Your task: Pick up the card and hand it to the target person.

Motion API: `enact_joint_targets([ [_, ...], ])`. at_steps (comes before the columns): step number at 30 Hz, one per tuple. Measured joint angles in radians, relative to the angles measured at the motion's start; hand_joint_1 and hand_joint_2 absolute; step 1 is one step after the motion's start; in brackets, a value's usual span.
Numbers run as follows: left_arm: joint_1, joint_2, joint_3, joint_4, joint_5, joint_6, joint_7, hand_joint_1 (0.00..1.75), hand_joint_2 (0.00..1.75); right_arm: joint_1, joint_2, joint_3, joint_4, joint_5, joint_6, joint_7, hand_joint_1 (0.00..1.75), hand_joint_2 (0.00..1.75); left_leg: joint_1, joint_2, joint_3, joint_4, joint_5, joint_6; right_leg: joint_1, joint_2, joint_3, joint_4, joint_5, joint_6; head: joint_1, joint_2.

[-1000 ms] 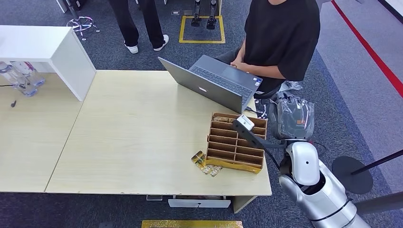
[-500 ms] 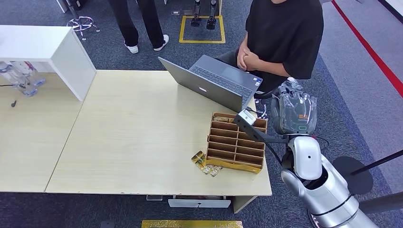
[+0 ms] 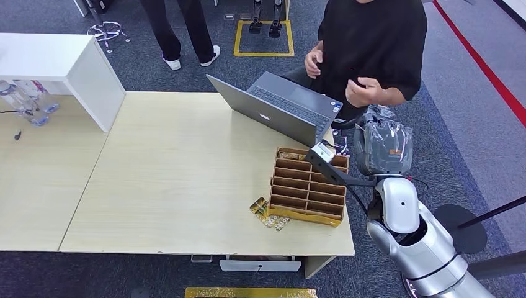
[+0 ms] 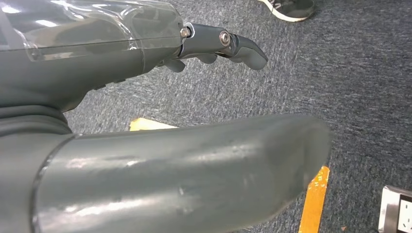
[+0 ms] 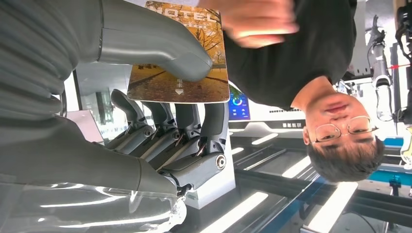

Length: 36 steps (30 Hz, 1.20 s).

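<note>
The card [image 5: 184, 58], printed with an autumn tree scene, is pinched between the thumb and the fingers [image 5: 194, 145] of my right hand [image 5: 121, 121]. In the head view that right hand [image 3: 383, 146] is raised off the table's right edge, just below the seated person in a black shirt [image 3: 372, 43]. The person's hand [image 5: 252, 22] is blurred and close to the card's far end; in the head view this person's hand [image 3: 358, 91] hovers above mine. My left hand [image 4: 121, 53] hangs over the carpet, fingers [image 4: 233, 46] extended and holding nothing.
A cardboard card holder [image 3: 308, 185] stands at the table's [image 3: 173, 174] right front, with loose cards [image 3: 268, 214] beside it. An open laptop [image 3: 279, 108] sits behind it. A white box [image 3: 74, 68] and bottles [image 3: 28, 99] are at the far left. Another person [image 3: 180, 31] stands beyond the table.
My right hand shifted slightly beside the table a second ago and now holds steady. The seated person unclasped both hands and lifted one toward the card.
</note>
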Motion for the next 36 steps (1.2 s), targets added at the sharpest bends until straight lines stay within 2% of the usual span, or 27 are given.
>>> enact_joint_targets([
  [10,0.0,0.0,0.0,0.0,-0.008,0.0,0.004,0.0,0.0,0.0,0.0,0.0,0.005,0.0,0.0,0.0,1.48,1.75,0.0,0.0,0.0,0.0,0.0,0.0,0.0,0.0,0.0,0.0,0.0,0.0,0.0,0.0],
  [14,0.0,0.0,0.0,0.0,-0.01,0.0,0.005,0.0,0.0,0.0,-0.001,0.0,0.005,-0.001,0.001,0.0,1.41,1.75,0.0,0.0,0.0,0.0,0.0,0.0,0.0,0.0,0.0,0.0,0.0,0.0,0.0,0.0],
  [16,0.0,0.0,0.0,0.0,-0.01,0.0,0.006,0.0,0.0,0.0,-0.001,0.0,0.006,-0.006,0.003,0.0,1.23,1.75,0.0,0.0,0.0,0.0,0.0,0.0,0.0,0.0,0.0,0.0,0.0,0.0,0.0,0.0],
  [18,-0.001,0.0,0.0,0.0,-0.012,-0.001,0.007,0.0,0.0,0.0,-0.001,0.0,0.006,-0.012,0.008,0.0,0.6,1.75,0.0,0.0,0.0,0.0,0.0,0.0,0.0,0.0,0.0,0.0,0.0,0.0,0.0,0.0],
  [20,-0.002,0.0,0.0,0.0,-0.013,-0.001,0.007,0.0,0.0,0.0,-0.001,0.0,0.008,-0.019,0.017,0.0,0.06,1.75,0.0,0.0,0.0,0.0,0.0,0.0,0.0,0.0,0.0,0.0,0.0,0.0,0.0,0.0],
  [21,-0.002,0.0,0.0,0.0,-0.015,-0.001,0.007,0.0,0.0,0.0,-0.001,0.0,0.009,-0.023,0.026,0.0,0.0,1.75,0.0,0.0,0.0,0.0,0.0,0.0,0.0,0.0,0.0,0.0,0.0,0.0,0.0,0.0],
  [26,-0.005,0.0,0.0,0.0,-0.021,-0.001,0.007,0.0,0.0,0.001,-0.002,0.0,0.016,-0.04,0.069,0.0,0.0,1.75,0.0,0.0,0.0,0.0,0.0,0.0,0.0,0.0,0.0,0.0,0.0,0.0,0.0,0.0],
  [30,-0.005,0.0,0.0,0.0,-0.023,-0.001,0.007,0.0,0.0,0.002,-0.002,0.0,0.022,-0.046,0.068,0.0,0.0,1.75,0.0,0.0,0.0,0.0,0.0,0.0,0.0,0.0,0.0,0.0,0.0,0.0,0.0,0.0],
  [36,-0.005,0.0,0.0,0.0,-0.018,0.0,0.001,0.0,0.0,0.02,-0.001,-0.001,0.022,-0.098,-0.05,0.0,0.0,1.75,0.0,0.0,0.0,0.0,0.0,0.0,0.0,0.0,0.0,0.0,0.0,0.0,0.0,0.0],
])
